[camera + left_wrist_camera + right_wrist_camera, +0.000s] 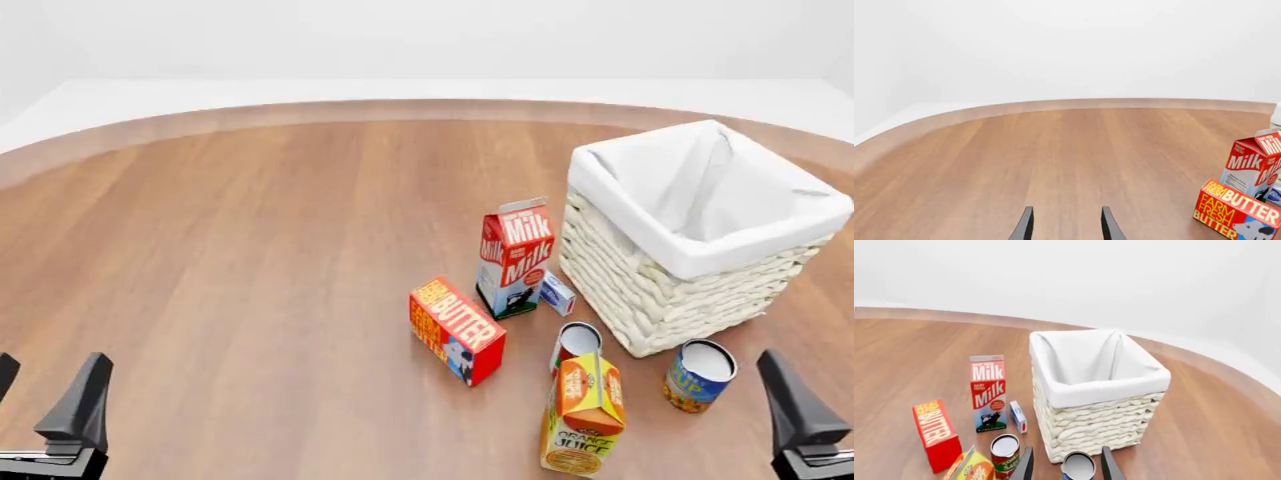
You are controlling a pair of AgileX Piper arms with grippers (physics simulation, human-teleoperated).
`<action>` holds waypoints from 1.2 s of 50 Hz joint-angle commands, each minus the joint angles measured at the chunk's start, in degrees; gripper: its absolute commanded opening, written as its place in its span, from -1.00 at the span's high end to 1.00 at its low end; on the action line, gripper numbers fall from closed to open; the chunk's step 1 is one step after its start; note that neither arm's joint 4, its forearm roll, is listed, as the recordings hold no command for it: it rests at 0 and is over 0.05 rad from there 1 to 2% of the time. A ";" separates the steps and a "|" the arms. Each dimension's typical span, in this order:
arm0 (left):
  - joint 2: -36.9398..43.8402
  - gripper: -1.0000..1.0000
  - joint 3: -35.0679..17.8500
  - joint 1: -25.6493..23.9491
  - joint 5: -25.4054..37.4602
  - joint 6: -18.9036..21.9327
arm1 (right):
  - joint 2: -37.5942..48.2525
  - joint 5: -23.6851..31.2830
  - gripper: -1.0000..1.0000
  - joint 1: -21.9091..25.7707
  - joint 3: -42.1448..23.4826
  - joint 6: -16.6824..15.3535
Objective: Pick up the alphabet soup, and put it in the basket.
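Note:
The alphabet soup [698,375] is a small can with a blue and yellow label. It stands upright on the wooden table, just in front of the near corner of the basket [641,290], apart from it. The white wicker basket, with a cloth lining, looks empty inside. In the right wrist view the can [1077,466] appears between my fingers but lies ahead of them, with the basket [1094,422] behind it. My right gripper [834,425] is open and empty, near the table's front edge to the right of the can. My left gripper [40,400] is open and empty at the near left, far from both.
A milk carton [514,255], a butter box [457,330], an orange juice carton [583,415], a second can [577,343] and a small blue-and-white box [557,293] stand to the left of the basket and the soup. The left wrist view shows the milk carton [1254,162] and the butter box [1235,210].

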 commanded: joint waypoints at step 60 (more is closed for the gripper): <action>0.00 -1.00 0.00 0.00 0.00 0.00 | 20.43 -14.23 -1.00 -4.46 7.24 -1.26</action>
